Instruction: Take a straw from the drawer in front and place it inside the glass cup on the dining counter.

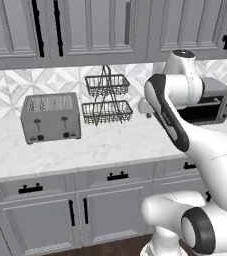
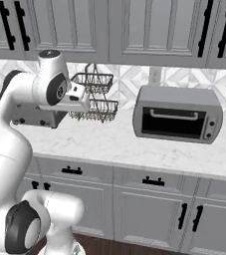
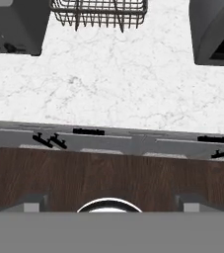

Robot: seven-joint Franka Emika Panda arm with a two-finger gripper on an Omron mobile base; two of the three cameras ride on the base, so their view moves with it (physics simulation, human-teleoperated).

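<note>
Arm poised high over the floor in front of the counter, gripper [image 3: 108, 200] fingers spread apart, holding nothing. The drawer [image 1: 117, 176] sits closed at lower centre; best to drop squarely onto its black handle [image 1: 117, 176] before pulling.

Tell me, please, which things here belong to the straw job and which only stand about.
For the job: drawer below the wire baskets, shut.
Only standing about: toaster, wire baskets, toaster oven, upper cabinets.
</note>
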